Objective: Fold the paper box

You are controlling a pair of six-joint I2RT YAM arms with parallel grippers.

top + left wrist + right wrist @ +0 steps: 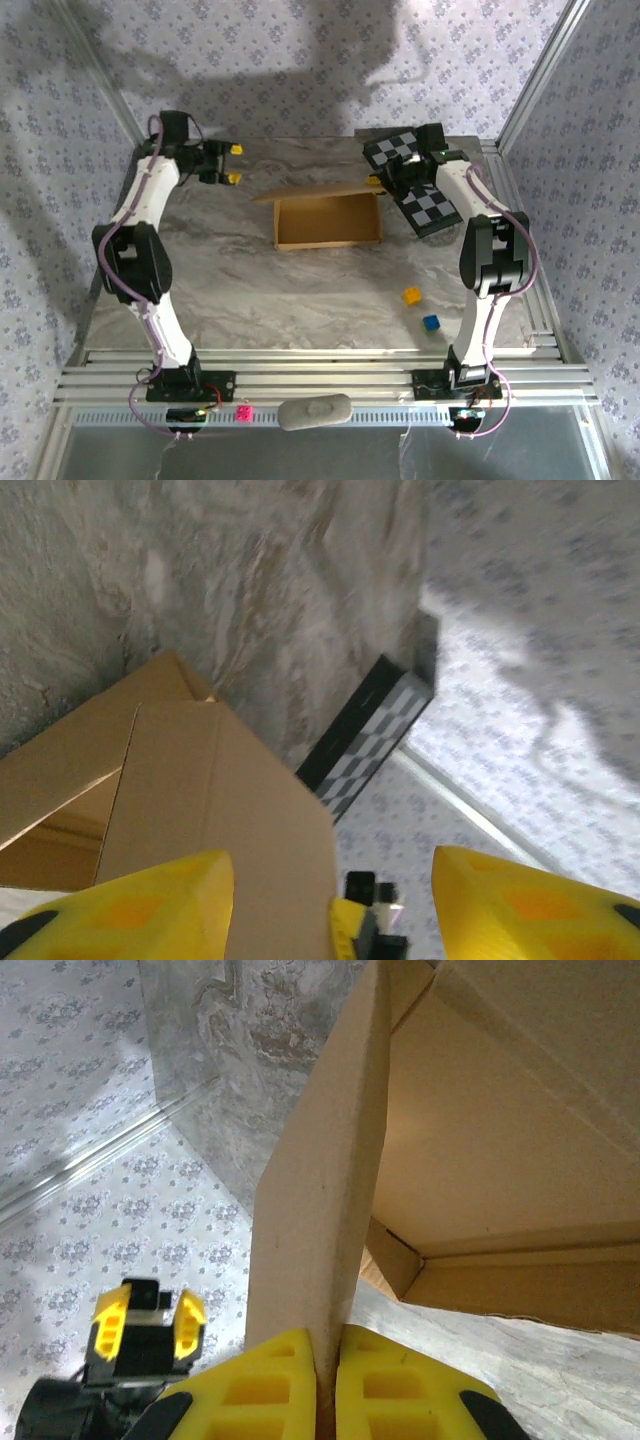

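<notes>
- While the paper box (328,222) sits open-topped on the marble table (300,290), the right gripper (326,1358) pinches its lid flap
- the left gripper (234,164) hangs nearby, jaws spread

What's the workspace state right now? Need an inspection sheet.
Surface: marbled table, no spills seen.
Job's things: paper box, open, lid flap raised at its far side.
Clutter: checkered board far right; yellow cube and blue cube near right; pink object and grey pad on the front rails.
Grippers: left gripper open, apart from the box; right gripper shut on a cardboard panel of the box.
Cables: purple cables along both arms, no snag seen.
Surroundings: floral wall panels.
</notes>
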